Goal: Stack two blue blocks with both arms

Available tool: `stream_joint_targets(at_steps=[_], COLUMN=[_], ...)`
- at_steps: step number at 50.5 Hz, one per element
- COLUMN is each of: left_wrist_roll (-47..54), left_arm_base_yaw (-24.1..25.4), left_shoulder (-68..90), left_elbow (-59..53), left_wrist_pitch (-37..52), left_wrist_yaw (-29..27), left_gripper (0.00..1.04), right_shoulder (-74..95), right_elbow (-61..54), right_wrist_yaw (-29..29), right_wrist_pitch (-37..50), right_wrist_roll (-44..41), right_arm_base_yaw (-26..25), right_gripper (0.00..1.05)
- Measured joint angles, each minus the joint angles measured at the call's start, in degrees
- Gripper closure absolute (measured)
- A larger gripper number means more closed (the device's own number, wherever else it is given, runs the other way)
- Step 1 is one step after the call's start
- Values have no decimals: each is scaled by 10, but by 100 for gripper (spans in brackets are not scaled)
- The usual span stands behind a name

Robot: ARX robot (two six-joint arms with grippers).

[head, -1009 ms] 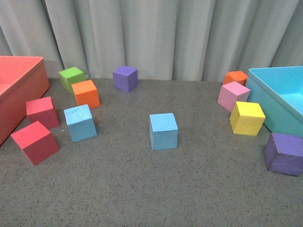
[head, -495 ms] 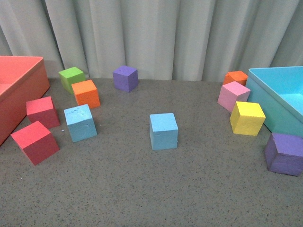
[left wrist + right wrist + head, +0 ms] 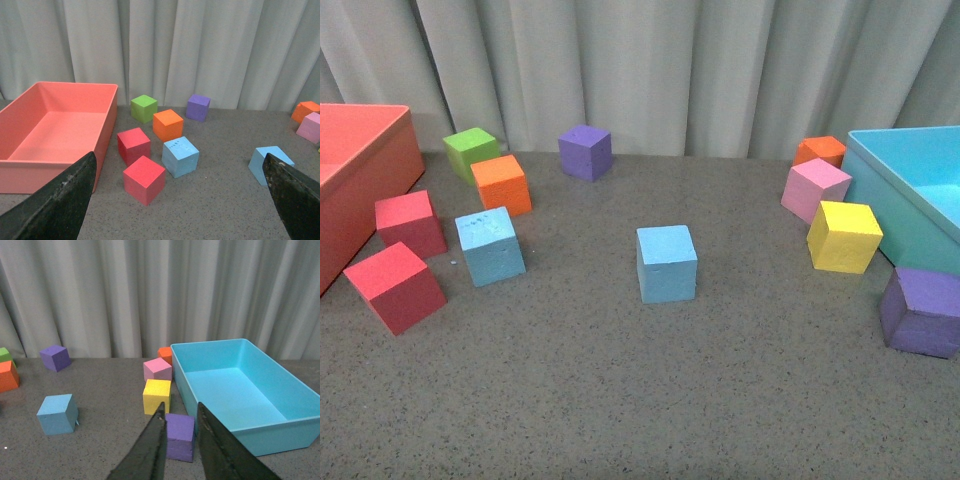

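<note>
Two sky-blue blocks sit apart on the grey table. One blue block (image 3: 667, 263) is near the middle and also shows in the left wrist view (image 3: 270, 164) and the right wrist view (image 3: 57, 414). The dented blue block (image 3: 490, 246) is at the left, beside the red cubes, and shows in the left wrist view (image 3: 180, 156). No arm shows in the front view. My left gripper (image 3: 179, 156) is open and empty, above the table and short of the blocks. My right gripper (image 3: 180, 407) is partly open and empty, above a purple cube (image 3: 179, 436).
A salmon-red box (image 3: 360, 190) stands at the left, a turquoise box (image 3: 890, 215) at the right. Two red cubes (image 3: 396, 287), an orange (image 3: 501, 184), a green (image 3: 472, 152) and a purple cube (image 3: 585, 152) lie left and back. Pink (image 3: 815, 189), yellow (image 3: 844, 236), orange and purple (image 3: 922, 311) cubes lie right.
The front view has shifted slightly, so everything sits a little differently in the picture. No block has moved relative to the others, and no arm has come into that view.
</note>
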State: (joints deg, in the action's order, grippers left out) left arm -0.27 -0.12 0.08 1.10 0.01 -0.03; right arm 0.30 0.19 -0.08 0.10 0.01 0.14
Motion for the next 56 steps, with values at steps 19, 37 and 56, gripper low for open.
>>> stream_joint_targets(at_steps=[19,37,56], left_wrist_roll=[-5,-68,-154], left_arm_base_yaw=[-5,-95,-115], left_shoulder=[13,579,989], left_elbow=[9,187,509], left_wrist_pitch=[-28,172,69], left_wrist_yaw=[-16,-57,-73], left_gripper=[7,7,7], right_shoulder=[0,-1,-1], right_elbow=[0,0,0], right_wrist_yaw=[0,0,0], right_wrist_pitch=[0,0,0], right_wrist_roll=[0,0,0], right_arm_base_yaw=[0,0,0], right_gripper=[17,10,10])
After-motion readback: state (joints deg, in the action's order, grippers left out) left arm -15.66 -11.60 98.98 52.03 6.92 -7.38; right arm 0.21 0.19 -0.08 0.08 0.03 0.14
